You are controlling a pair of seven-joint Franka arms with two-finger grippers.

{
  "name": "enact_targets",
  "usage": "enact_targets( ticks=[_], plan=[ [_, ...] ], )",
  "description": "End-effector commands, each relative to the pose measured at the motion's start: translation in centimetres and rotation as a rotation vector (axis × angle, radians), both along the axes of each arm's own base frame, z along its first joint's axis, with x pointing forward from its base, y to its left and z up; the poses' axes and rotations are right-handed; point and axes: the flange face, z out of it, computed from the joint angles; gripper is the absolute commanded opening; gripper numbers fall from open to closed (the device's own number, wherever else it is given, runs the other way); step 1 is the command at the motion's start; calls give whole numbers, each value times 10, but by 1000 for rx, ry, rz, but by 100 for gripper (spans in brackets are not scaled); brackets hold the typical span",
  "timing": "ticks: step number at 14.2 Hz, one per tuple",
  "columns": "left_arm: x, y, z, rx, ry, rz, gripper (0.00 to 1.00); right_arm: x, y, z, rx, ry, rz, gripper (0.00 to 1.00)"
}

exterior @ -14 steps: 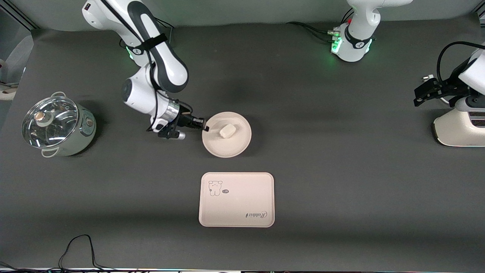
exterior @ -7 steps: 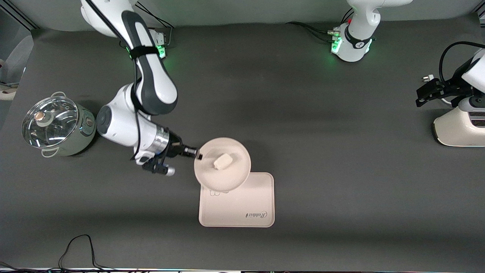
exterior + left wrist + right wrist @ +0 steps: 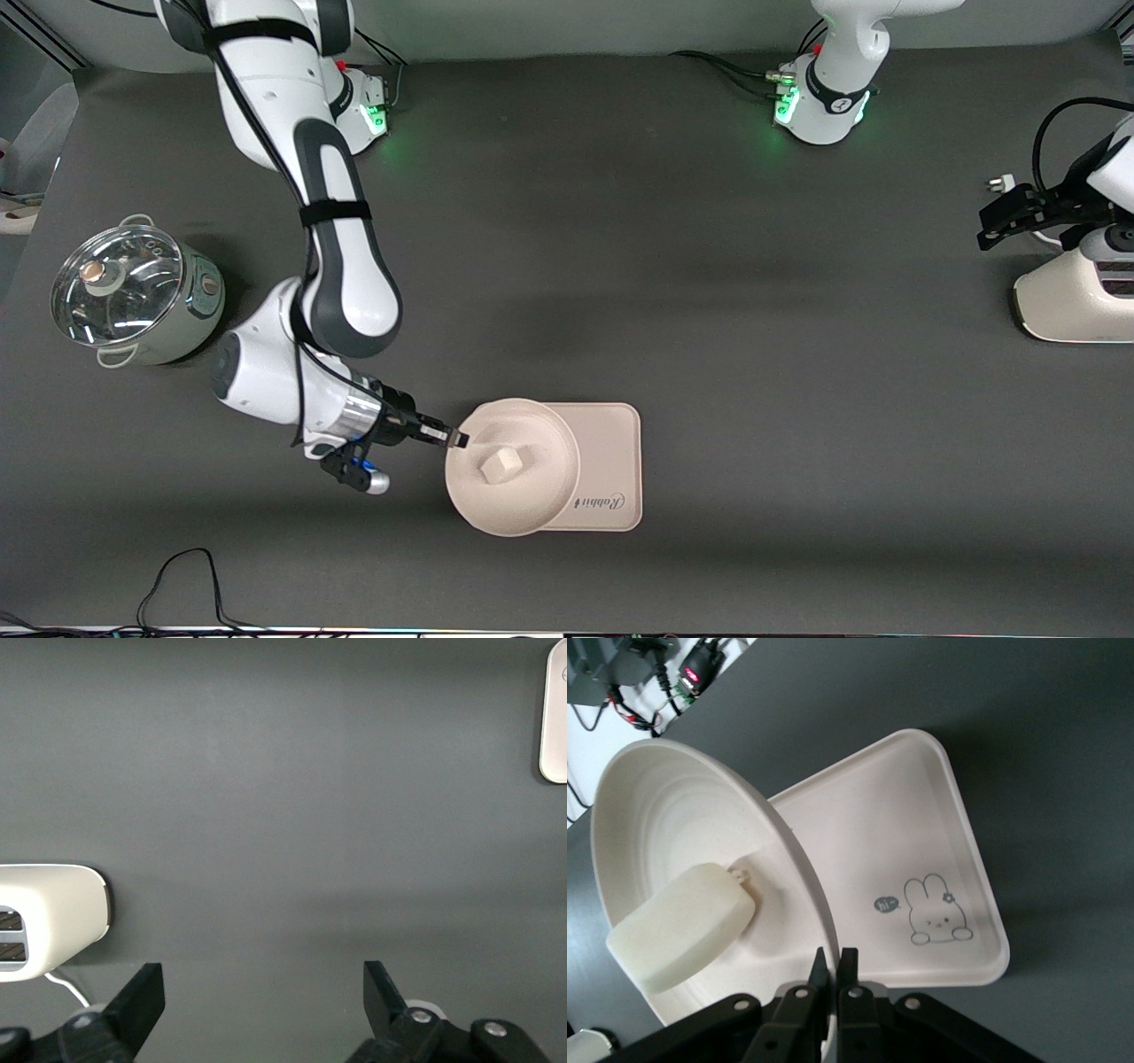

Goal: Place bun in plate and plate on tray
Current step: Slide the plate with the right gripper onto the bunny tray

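The round cream plate [image 3: 523,501] hangs over the rectangular tray [image 3: 607,452], covering the tray's end toward the right arm. The off-white bun [image 3: 501,462] lies in the plate. My right gripper [image 3: 455,438] is shut on the plate's rim. In the right wrist view the gripper [image 3: 834,967] pinches the plate's rim [image 3: 793,846], the bun [image 3: 682,926] rests in the dish, and the tray [image 3: 868,842] with its small animal drawing shows below. My left gripper [image 3: 997,217] is open and empty over the table's left-arm end; its wrist view [image 3: 264,988] shows bare mat between the fingers.
A glass-lidded pot [image 3: 133,292] stands at the right arm's end. A white toaster [image 3: 1072,301] stands at the left arm's end, also in the left wrist view [image 3: 49,917]. A black cable [image 3: 182,576] lies near the front edge.
My right gripper has carried the plate, with the bun in it, from the middle of the table toward the front camera to over the tray. The left arm has barely moved.
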Motion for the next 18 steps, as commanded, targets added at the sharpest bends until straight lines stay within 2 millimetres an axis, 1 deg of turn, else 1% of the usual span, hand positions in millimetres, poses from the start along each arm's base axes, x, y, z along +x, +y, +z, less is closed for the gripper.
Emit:
enact_targets(
  ticks=[1, 2, 5, 7, 8, 9, 10, 11, 12, 13, 16, 17, 18],
  plan=[
    [-2, 4, 8, 13, -25, -6, 100, 18, 8, -34, 22, 14, -6, 0],
    [-5, 5, 7, 14, -9, 0, 100, 18, 10, -51, 29, 22, -16, 0],
    [-3, 4, 7, 13, -16, 1, 100, 11, 25, -95, 19, 6, -53, 0],
    [-5, 0, 5, 15, 1, 3, 100, 10, 24, -102, 21, 14, -61, 0],
    [-6, 2, 6, 13, -2, 2, 100, 8, 24, -110, 29, 29, -74, 0],
    [-6, -1, 6, 13, -2, -3, 100, 6, 26, -115, 52, 43, -94, 0],
    [-6, -7, 3, 14, 11, -14, 100, 4, 31, -117, 69, 48, -100, 0],
    [-7, -9, 0, 15, 17, -18, 100, 3, 32, -117, 70, 52, -103, 0],
    [-5, -8, 4, 15, -1, -19, 100, 0, 31, -123, 64, 62, -104, 0],
    [-5, -4, 7, 11, -8, -14, 100, -5, 36, -126, 60, 69, -98, 0],
    [-6, -6, 3, 21, 14, -8, 100, -11, 33, -136, 50, 90, -102, 0],
    [-7, -6, 5, 21, 14, -13, 100, -13, 30, -139, 47, 98, -107, 13],
    [-9, -7, 5, 21, 24, -15, 100, -14, 28, -140, 46, 103, -111, 33]
  ],
)
